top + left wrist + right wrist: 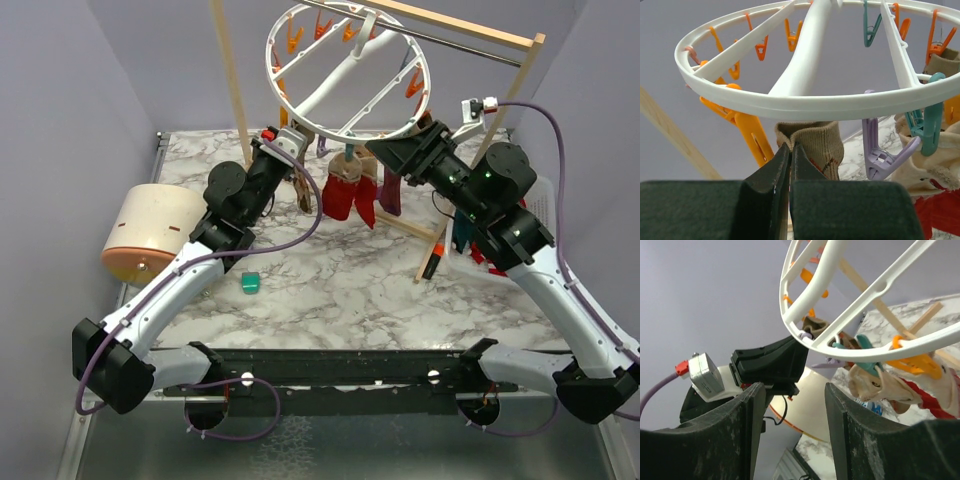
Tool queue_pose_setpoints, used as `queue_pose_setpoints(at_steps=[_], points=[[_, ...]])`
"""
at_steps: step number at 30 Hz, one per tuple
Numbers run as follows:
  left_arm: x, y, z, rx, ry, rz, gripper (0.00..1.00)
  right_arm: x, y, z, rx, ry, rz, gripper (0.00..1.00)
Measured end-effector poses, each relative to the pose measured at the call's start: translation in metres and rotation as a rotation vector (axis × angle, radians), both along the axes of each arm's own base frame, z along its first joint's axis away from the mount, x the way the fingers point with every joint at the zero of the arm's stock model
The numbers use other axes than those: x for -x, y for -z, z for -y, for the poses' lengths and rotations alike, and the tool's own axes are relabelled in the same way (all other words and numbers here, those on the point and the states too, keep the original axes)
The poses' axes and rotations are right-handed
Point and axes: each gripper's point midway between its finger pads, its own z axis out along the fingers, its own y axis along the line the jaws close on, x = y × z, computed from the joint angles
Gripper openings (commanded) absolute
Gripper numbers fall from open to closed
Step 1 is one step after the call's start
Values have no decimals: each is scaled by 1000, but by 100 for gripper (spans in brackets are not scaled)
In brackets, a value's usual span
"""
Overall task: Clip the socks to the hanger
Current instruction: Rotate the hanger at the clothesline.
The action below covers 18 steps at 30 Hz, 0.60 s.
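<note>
The hanger is a white ring with spokes, hung from the wooden rack. My left gripper is raised under its left rim, shut on the cuff of a brown patterned sock, which hangs below. In the left wrist view the gripper holds the cuff just under the rim, between an orange clip and a purple clip. Red socks with tan cuffs and a purple sock hang clipped. My right gripper is open and empty under the right rim.
A wooden rack frame carries the hanger. A cream round container lies at the left. A loose teal clip lies on the marble table. More socks lie at the right beside the rack's foot.
</note>
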Motion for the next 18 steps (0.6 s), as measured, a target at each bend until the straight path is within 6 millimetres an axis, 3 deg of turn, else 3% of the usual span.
queue_pose_setpoints(at_steps=[4, 9, 13, 18], points=[[1, -1, -1, 0, -1, 3, 0, 9, 10, -25, -21, -93, -34, 56], [1, -2, -1, -5, -3, 7, 0, 25, 22, -73, -54, -204, -71, 56], [1, -7, -1, -3, -3, 11, 0, 25, 35, -103, -27, -221, -98, 56], [-3, -13, 2, 2, 1, 19, 0, 1, 47, -103, -3, -119, -121, 57]])
